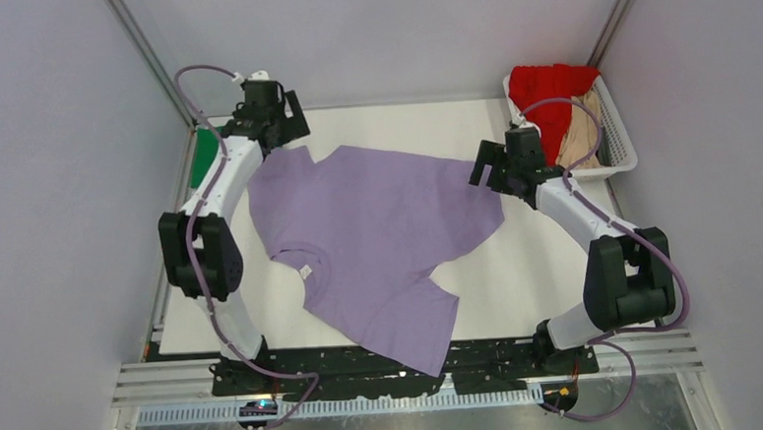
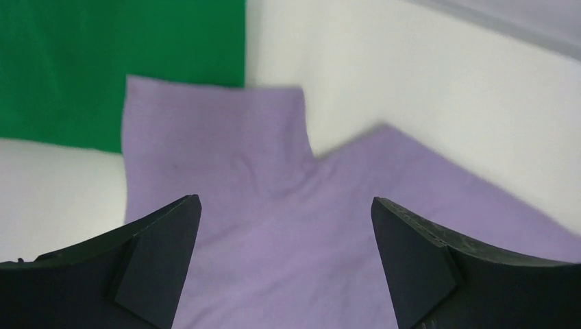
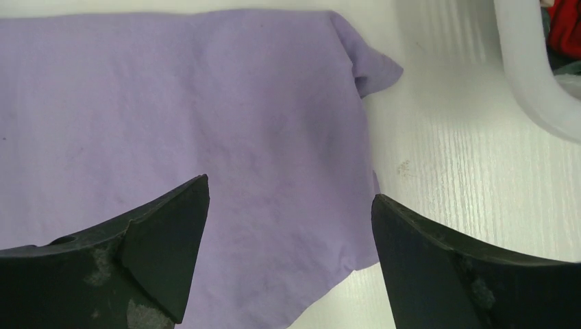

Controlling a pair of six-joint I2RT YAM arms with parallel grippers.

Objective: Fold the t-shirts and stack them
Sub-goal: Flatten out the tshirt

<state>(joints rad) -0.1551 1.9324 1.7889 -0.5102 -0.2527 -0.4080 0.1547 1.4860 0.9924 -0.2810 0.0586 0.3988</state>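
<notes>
A lavender t-shirt (image 1: 379, 235) lies spread out on the white table, collar toward the left arm, one sleeve hanging near the front edge. My left gripper (image 1: 280, 132) hovers open over its far left sleeve; in the left wrist view the left gripper (image 2: 286, 226) has only the lavender cloth (image 2: 274, 178) below it, nothing held. My right gripper (image 1: 488, 165) stands open above the shirt's right edge; in the right wrist view the right gripper (image 3: 289, 219) frames the lavender hem (image 3: 171, 103). A green t-shirt (image 1: 203, 157) lies flat at the far left, also seen as green cloth (image 2: 116, 62).
A white slatted basket (image 1: 619, 153) stands at the far right and holds a red shirt (image 1: 549, 93) and a tan one (image 1: 579, 146). The basket rim (image 3: 527, 68) shows close to the right gripper. Grey walls enclose the table on three sides.
</notes>
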